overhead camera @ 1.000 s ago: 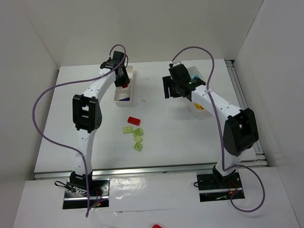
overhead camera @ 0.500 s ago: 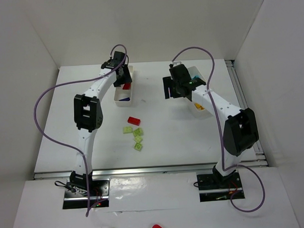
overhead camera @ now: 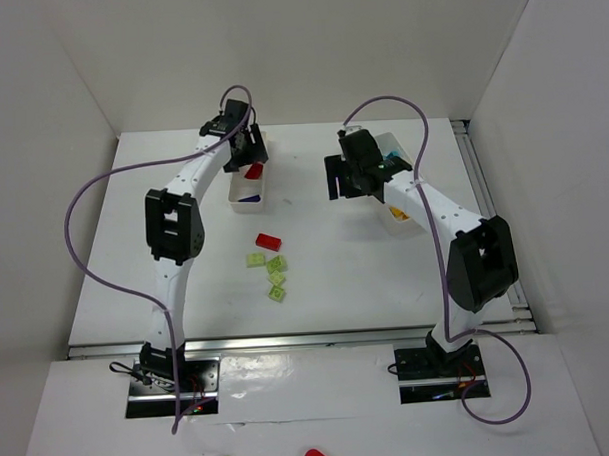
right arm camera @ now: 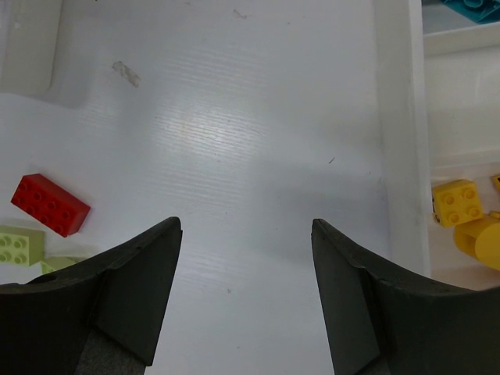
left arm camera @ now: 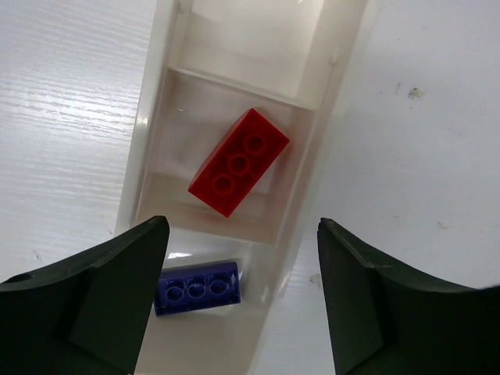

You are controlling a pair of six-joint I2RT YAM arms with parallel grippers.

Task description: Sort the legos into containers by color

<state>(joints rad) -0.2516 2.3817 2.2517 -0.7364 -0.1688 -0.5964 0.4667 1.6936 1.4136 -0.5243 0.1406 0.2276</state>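
My left gripper (left arm camera: pixel 242 228) is spread and empty above the left tray (left arm camera: pixel 147 156), where a red brick (left arm camera: pixel 238 162) lies in the middle compartment. My right gripper (right arm camera: pixel 246 228), also spread and empty, hangs over the table (right arm camera: pixel 234 117) near a loose red brick (right arm camera: pixel 50 205).

No readable text, labels, numbers or signs
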